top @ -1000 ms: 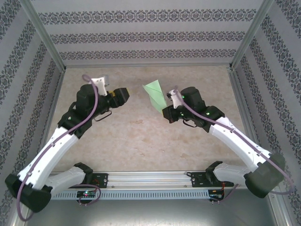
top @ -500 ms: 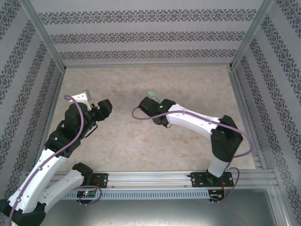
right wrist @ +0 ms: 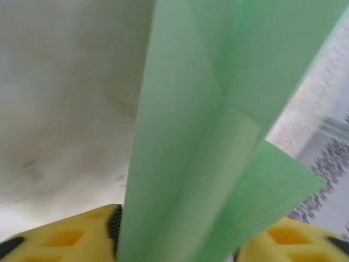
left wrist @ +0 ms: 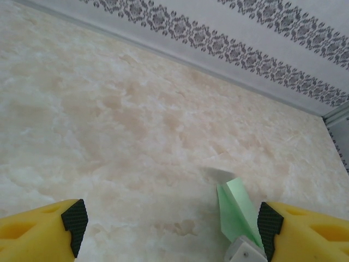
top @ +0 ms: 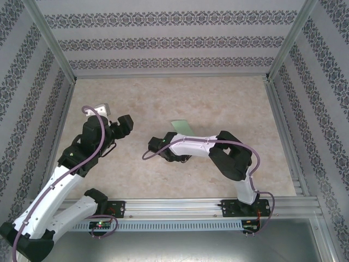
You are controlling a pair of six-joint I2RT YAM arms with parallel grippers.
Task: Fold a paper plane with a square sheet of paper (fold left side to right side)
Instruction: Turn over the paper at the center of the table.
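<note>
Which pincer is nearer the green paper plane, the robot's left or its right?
Right. The paper plane sits between the fingers of the right pincer. The left pincer hangs open and apart from it, off to its left in the top view.

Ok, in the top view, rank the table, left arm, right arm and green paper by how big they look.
Largest: table.
Then left arm, stretched long.
Then right arm, bent up, so nearly level with it.
Smallest: paper plane, partly under the right arm.
</note>
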